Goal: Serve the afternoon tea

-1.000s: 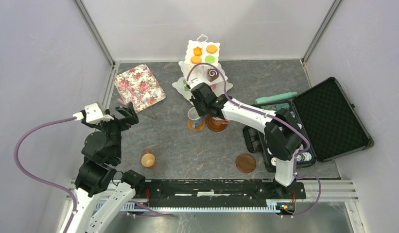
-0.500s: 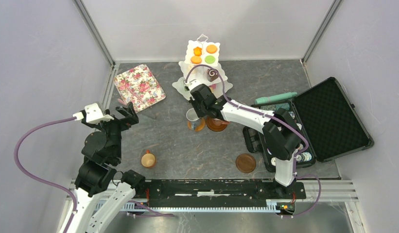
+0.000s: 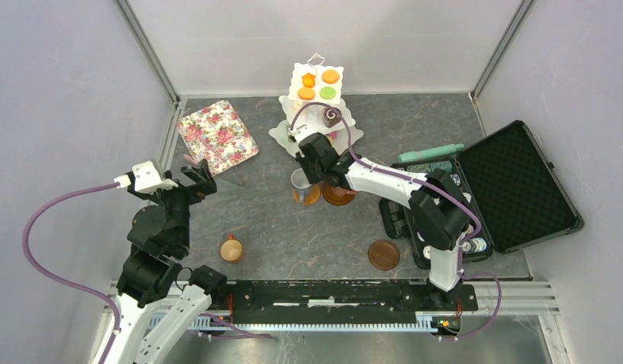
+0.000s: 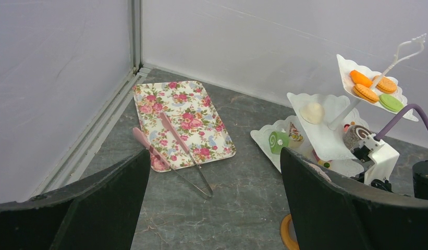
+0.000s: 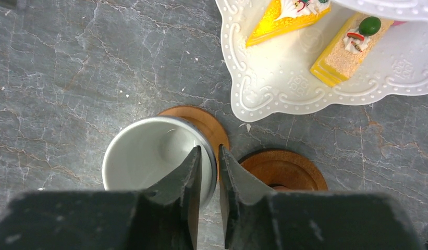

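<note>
Seen from above, the right gripper (image 3: pixel 305 171) is over a white mug (image 3: pixel 300 180). The mug stands on a brown-orange saucer (image 3: pixel 309 196) in the middle of the table (image 3: pixel 293 235), just on the near side of the white three-tier stand (image 3: pixel 317 106). A second saucer (image 3: pixel 340 194) lies just beside the first. A third saucer (image 3: pixel 384 255) is well apart at the near right, and a tan mug (image 3: pixel 231 249) stands alone at the near left. The left gripper (image 3: pixel 199 180) hangs at the left, near the floral tray (image 3: pixel 217 136).

In the left wrist view its fingers are spread wide with nothing between them. The stand has thin scalloped tiers (they look like plastic) that carry the toy cakes (image 4: pixel 370 89).

In the right wrist view the fingers are slightly open around the thin rim of the mug, one inside the cup and one outside. The mug is round and smooth and seems not quite centred on the ringed saucer. Such a gap around a slippery wall is small. The move should therefore be slow, with the mug kept upright and flat as the fingers draw away. The second saucer and the edge of the stand should be avoided.
</note>
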### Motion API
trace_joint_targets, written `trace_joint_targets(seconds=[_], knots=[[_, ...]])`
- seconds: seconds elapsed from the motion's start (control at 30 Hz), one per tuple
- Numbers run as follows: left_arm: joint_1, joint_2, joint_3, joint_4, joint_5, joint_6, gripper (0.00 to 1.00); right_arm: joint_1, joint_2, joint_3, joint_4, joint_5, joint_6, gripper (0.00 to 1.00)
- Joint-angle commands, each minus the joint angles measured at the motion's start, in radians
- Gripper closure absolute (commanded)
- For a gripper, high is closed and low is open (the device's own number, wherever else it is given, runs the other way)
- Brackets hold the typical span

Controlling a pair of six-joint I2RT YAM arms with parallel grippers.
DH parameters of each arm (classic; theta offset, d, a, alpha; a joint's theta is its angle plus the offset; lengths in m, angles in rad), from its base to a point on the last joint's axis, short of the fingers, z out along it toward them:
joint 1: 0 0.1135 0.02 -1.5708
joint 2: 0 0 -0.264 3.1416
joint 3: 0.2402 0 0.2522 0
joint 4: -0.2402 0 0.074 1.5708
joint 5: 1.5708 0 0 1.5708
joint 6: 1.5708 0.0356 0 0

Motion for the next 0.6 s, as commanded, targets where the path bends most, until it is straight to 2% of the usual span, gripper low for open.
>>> trace_joint_targets(seconds=[0.0,0.23,0.37,0.57], knots=[[0.007,0.006,0.000,0.053,0.011,-0.020,0.00,-0.003,-0.053,0.001,0.007,0.011,-0.019,0.73],[0.007,0.012,-0.001,0.053,0.018,-0.021,0.00,0.002,-0.121,0.007,-0.064,0.008,-0.043,0.58],[0.007,0.018,-0.001,0.053,0.025,-0.021,0.00,0.012,-0.218,-0.033,-0.133,0.035,-0.078,0.46],[0.007,0.034,0.002,0.049,0.026,-0.021,0.00,0.053,-0.477,-0.247,-0.254,0.034,-0.086,0.32]])
